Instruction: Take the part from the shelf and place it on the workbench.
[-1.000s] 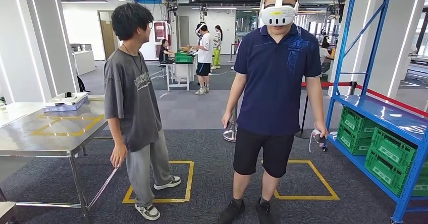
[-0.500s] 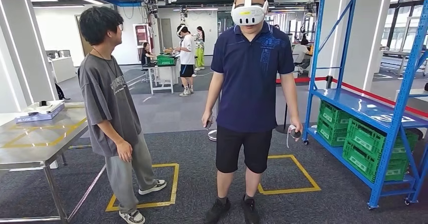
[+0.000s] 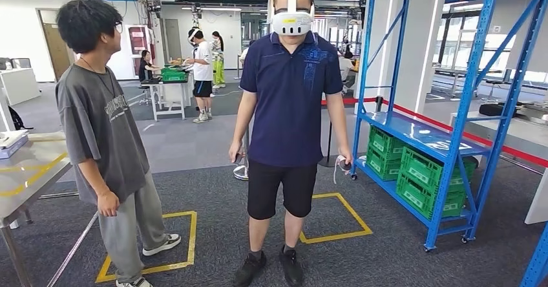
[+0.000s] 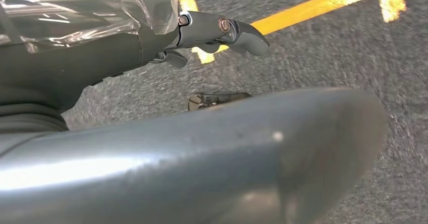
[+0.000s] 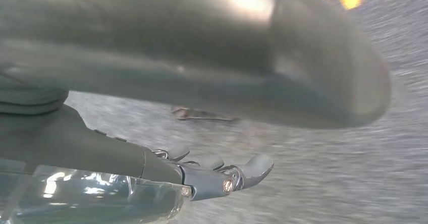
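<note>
Two people stand on grey carpet ahead: a person in a grey T-shirt at left and a person in a navy polo wearing a white headset at centre. Right of them stands the blue shelf with green crates on its lower level; the steel workbench sits at far left, and no part can be made out. Left hand and right hand hang over the carpet, fingers loose, holding nothing.

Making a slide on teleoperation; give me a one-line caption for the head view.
Headset-wearing operator and an onlooker stand on grey carpet beside a blue shelf holding green crates.
</note>
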Controlling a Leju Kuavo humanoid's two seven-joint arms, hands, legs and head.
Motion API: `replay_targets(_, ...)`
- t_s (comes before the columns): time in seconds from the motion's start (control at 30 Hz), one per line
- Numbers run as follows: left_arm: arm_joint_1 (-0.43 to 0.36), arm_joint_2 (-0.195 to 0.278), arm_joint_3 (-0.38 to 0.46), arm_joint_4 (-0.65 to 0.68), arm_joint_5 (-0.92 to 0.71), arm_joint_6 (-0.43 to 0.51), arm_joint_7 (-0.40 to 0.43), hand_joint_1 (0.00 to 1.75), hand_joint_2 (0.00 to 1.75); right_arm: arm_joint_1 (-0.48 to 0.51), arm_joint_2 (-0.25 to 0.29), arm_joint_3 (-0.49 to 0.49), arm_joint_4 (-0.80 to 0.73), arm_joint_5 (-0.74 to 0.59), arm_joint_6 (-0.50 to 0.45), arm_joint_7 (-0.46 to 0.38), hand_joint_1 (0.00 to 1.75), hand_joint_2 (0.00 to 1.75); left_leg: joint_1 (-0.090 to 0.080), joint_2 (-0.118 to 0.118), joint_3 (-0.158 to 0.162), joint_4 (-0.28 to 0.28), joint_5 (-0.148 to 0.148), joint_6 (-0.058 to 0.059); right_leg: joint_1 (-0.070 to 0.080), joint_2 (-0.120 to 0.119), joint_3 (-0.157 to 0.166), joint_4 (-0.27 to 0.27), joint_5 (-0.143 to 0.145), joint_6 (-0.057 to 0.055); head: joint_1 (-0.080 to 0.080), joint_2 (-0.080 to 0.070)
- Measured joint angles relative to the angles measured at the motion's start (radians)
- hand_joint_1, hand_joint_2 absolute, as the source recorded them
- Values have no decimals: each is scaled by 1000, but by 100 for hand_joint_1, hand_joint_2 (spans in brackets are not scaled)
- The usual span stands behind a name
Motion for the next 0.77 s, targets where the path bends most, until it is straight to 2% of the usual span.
replay_targets(0.03,-10,2,-15,-4,12,8,5,0,0,15,-3,14,17,-12,-8,2,0,0,0,10,0,1,0,-1,-2,-4,18,-29,14,9,0,0)
replay_targets(0.07,-21,5,-30,-10,25,16,10,0,0,30,-6,29,35,-24,-16,4,0,0,0,18,0,2,-1,-2,-4,-13,56,-95,39,18,1,0)
replay_targets(0.1,-32,7,-45,-16,37,24,15,0,0,43,-9,43,52,-36,-24,4,0,0,-2,27,1,5,-3,-6,-5,-32,100,-176,64,23,1,0)
replay_targets(0.13,-41,11,-60,-21,49,32,20,0,0,53,-12,58,67,-48,-32,5,0,0,-4,36,0,9,-6,-11,-5,-48,137,-242,84,22,2,0)
replay_targets(0.17,-48,15,-76,-24,62,41,25,0,0,60,-15,74,81,-60,-40,6,0,0,-6,44,1,13,-10,-17,-4,-58,159,-282,97,16,2,0)
replay_targets(0.2,-52,20,-93,-25,76,50,32,0,0,66,-18,91,93,-74,-48,7,0,0,-8,53,1,16,-12,-23,-3,-60,168,-297,102,8,1,0)
replay_targets(0.27,-54,28,-129,-19,106,69,46,0,0,74,-23,127,109,-104,-68,10,0,0,-6,67,4,19,-16,-34,-2,-41,167,-295,108,-8,-1,0)
replay_targets(0.3,-50,32,-146,-11,121,79,53,0,0,74,-25,145,112,-118,-77,12,0,0,-3,58,3,27,-23,-39,-4,-34,166,-297,111,-14,-1,0)
replay_targets(0.33,-44,35,-162,1,135,88,59,0,0,71,-27,160,113,-132,-86,13,0,0,1,39,-4,49,-41,-44,-6,-27,165,-298,115,-19,-2,0)
replay_targets(0.4,-21,40,-187,36,158,103,71,0,0,51,-32,187,105,-155,-101,13,0,0,7,-10,-49,157,-109,-54,-8,-12,162,-299,119,-27,-4,0)
replay_targets(0.43,-4,42,-198,57,167,109,76,0,0,37,-34,198,98,-164,-107,14,0,0,9,-24,-81,230,-146,-56,-7,-3,160,-299,121,-30,-5,0)
replay_targets(0.47,14,45,-207,80,175,114,80,0,0,22,-36,208,87,-172,-112,14,0,0,10,-31,-108,290,-169,-57,-5,8,158,-298,122,-31,-5,0)
replay_targets(0.5,33,47,-215,103,182,119,84,0,0,8,-37,216,75,-179,-117,14,0,0,10,-33,-122,319,-174,-56,-3,18,157,-298,123,-32,-6,0)
replay_targets(0.53,51,49,-223,125,188,123,87,0,0,-7,-38,224,61,-185,-121,14,0,0,10,-35,-115,306,-157,-54,-1,28,157,-297,123,-32,-6,0)
replay_targets(0.57,68,51,-230,147,193,127,89,0,0,-21,-39,231,46,-190,-124,15,0,0,10,-39,-89,254,-126,-51,0,38,158,-297,124,-31,-5,0)
replay_targets(0.63,98,58,-244,192,205,135,93,0,0,-51,-40,247,14,-201,-131,15,0,0,9,-69,-14,107,-61,-41,2,58,158,-297,126,-27,-5,0)
replay_targets(0.67,110,61,-252,212,211,139,97,0,0,-63,-41,255,1,-208,-136,16,0,0,8,-80,12,57,-45,-36,4,66,156,-296,127,-25,-5,0)
replay_targets(0.7,120,64,-260,227,219,144,101,0,0,-73,-42,264,-8,-216,-141,17,0,0,6,-87,26,31,-39,-32,4,72,152,-297,129,-20,-5,0)
replay_targets(0.77,127,69,-273,237,232,153,107,0,0,-77,-43,277,-11,-228,-149,19,0,0,2,-79,27,27,-40,-28,4,79,146,-299,131,-13,-5,0)
